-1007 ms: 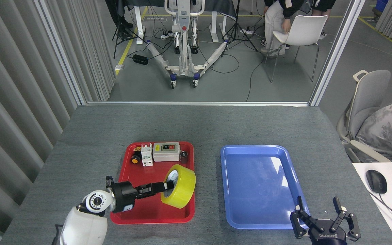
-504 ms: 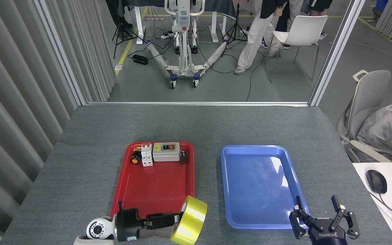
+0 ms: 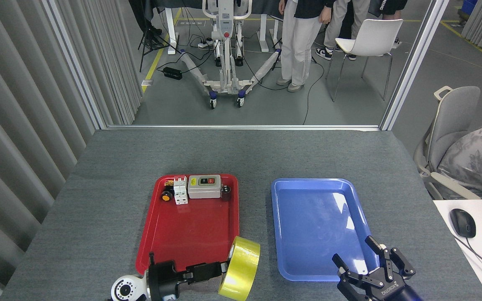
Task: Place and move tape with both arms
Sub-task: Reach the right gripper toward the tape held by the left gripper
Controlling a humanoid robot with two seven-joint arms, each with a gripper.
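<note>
The yellow tape roll [image 3: 241,268] hangs on edge over the near right corner of the red tray [image 3: 191,225], partly past its rim. My left gripper [image 3: 224,267] reaches in from the lower left and is shut on the tape, with a finger through its white core. At the bottom right my right gripper [image 3: 368,259] is open, its black fingers [image 3: 387,261] spread over the near edge of the blue tray [image 3: 318,225]. Nothing is between them.
A grey switch box [image 3: 204,186], a white breaker [image 3: 180,190] and small parts sit at the red tray's far end. A white desk with a mouse [image 3: 462,222] stands at the right. People stand beyond the table by a white chair [image 3: 370,39].
The left gripper carried the tape from the tray's middle toward me and rightward, to its near right corner. The right gripper has shifted left and turned, now over the blue tray's near edge.
</note>
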